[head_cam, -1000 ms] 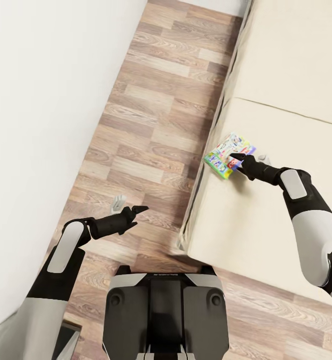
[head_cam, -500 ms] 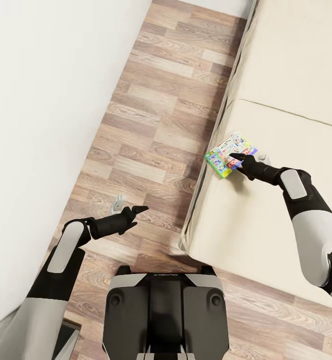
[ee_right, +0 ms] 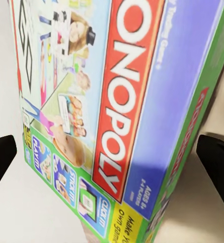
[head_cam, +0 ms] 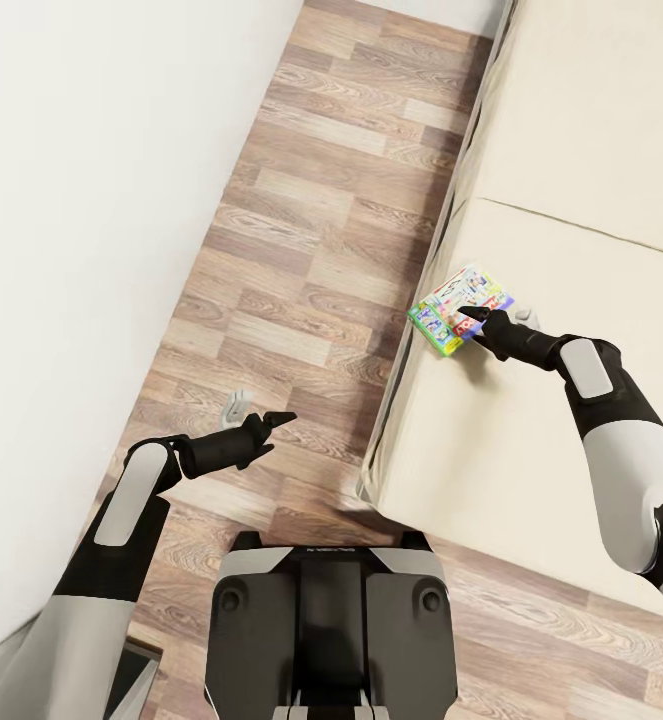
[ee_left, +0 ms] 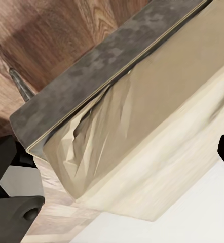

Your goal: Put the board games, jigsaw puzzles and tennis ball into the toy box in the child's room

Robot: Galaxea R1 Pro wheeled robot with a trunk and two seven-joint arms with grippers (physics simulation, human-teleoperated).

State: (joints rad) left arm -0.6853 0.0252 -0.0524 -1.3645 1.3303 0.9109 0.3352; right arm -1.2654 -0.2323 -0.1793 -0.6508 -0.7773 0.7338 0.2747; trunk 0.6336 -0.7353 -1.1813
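A white-and-green Monopoly box (head_cam: 458, 308) lies on the cream bed (head_cam: 571, 150), at the mattress edge nearest the floor. My right gripper (head_cam: 496, 318) is open around the box's near end, one finger on each side. In the right wrist view the Monopoly box (ee_right: 117, 101) sits between the two dark fingertips (ee_right: 216, 167), with small gaps at both sides. My left gripper (head_cam: 261, 408) hangs open above the wood floor, holding nothing. The left wrist view looks at the bed (ee_left: 157, 101), its dark grey base and cream mattress corner. The other toys, table and toy box are out of view.
A white wall (head_cam: 81, 200) runs along the left, leaving a strip of plank floor (head_cam: 311, 230) between it and the bed. My dark base (head_cam: 326, 620) stands on the floor at the bed's near corner.
The whole picture shifted slightly a second ago, so the camera moved. Both arms and the Monopoly box have stayed in place since then.
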